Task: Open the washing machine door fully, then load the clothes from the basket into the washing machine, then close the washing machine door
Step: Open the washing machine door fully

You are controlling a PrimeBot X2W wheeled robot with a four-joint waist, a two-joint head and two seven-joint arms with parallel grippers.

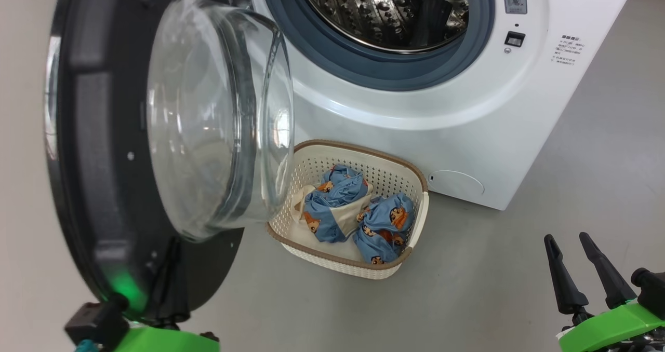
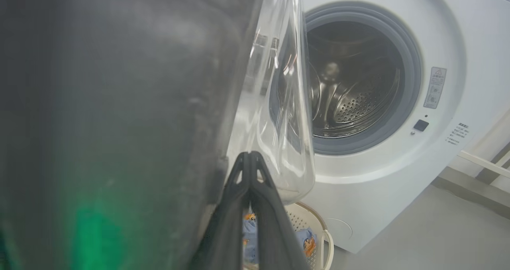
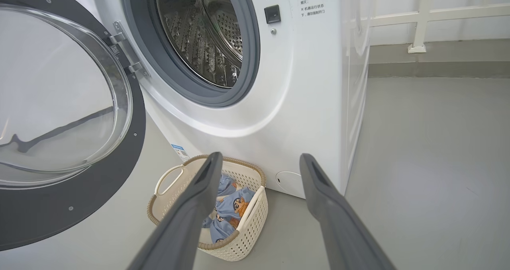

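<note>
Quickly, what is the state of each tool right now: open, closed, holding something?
Left tool: closed, nothing between its fingers, close beside the washing machine door.
Right tool: open, empty.

left tool [image 2: 250, 156]: holding its two dark fingers pressed flat together, tips pointing up, nothing gripped between them.
right tool [image 1: 567, 240]: hovering at lower right, fingers standing spread wide apart, gripping nothing.

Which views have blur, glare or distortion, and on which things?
Left wrist view: the washing machine door is a dark, out-of-focus mass with a green reflection, while the drum is sharper. Head view: white glare on the door's glass bowl. Right wrist view: sharp, but the washing machine has bowed edges.
</note>
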